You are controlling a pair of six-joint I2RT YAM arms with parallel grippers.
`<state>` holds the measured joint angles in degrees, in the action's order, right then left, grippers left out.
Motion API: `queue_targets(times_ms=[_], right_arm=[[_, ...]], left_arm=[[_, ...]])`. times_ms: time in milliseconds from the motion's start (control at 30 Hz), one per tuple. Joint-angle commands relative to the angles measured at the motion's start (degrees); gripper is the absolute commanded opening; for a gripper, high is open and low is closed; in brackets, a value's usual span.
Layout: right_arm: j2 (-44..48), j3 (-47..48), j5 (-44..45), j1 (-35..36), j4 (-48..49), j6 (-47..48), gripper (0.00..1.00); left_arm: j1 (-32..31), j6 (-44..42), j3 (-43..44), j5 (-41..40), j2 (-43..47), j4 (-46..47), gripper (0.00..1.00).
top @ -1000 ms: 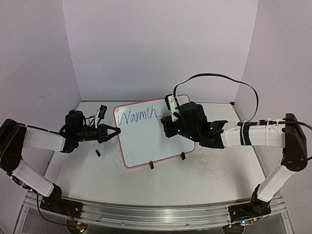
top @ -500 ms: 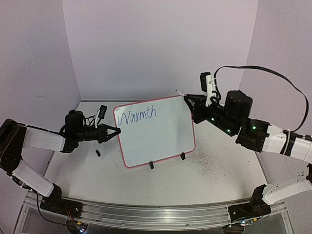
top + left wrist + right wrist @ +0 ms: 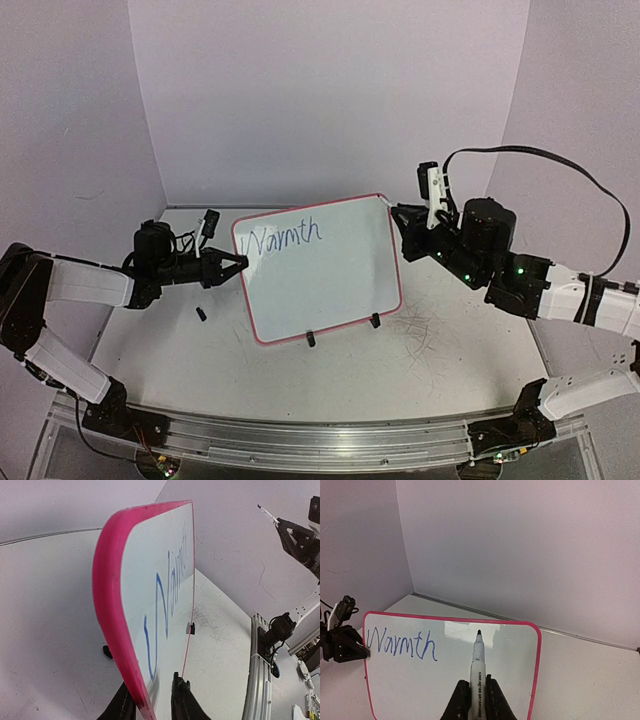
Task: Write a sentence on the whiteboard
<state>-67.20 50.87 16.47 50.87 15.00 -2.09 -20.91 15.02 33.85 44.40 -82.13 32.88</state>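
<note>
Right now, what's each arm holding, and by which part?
Right fingers pinch a marker by its barrel. Left fingers straddle the whiteboard edge; whether clamped cannot be told.

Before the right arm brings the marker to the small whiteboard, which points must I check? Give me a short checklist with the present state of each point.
1. The marker sits in the right gripper: ok, clamped in its jaws.
2. The cap is off: ok, the dark tip shows.
3. The tip touches the whiteboard: not ok, it hangs apart from it, by the right edge.
4. The left gripper holds the whiteboard firmly: cannot tell; its jaws straddle the left edge.
5. There is room for more words: ok, the sentence has only "Warmth", at top left.
</note>
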Motion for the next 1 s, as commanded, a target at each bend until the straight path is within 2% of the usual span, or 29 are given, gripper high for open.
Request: queue_targets(times_ms=[0,167,300,433,700,967], right_arm=[[0.7,-0.5,4.1,-0.2,2.4,0.1,0.0],[-1.1,0.0,2.0,-0.1,2.5,4.3,0.0],[-2.9,1.0,-0.9,-0.1,2.4,5.4,0.0],[-4.6,2.0,-4.8,-0.1,2.3,6.0,0.0],[-7.3,3.4,-10.3,-0.1,2.5,4.5,0.0],[-11.7,6.0,-6.2,-0.1,-0.4,3.9,0.0]], left_arm=[[0.2,0.2,2.5,0.2,1.1,0.9,0.28],[0.2,0.3,2.7,0.4,0.5,0.8,0.35],[0.2,0.4,2.7,0.4,0.2,0.8,0.36],[0.1,0.4,2.7,0.6,-0.1,0.9,0.29],[0.2,0.1,2.9,1.2,-0.9,0.9,0.1],[-0.1,-0.8,2.8,0.6,-1.1,0.8,0.01]])
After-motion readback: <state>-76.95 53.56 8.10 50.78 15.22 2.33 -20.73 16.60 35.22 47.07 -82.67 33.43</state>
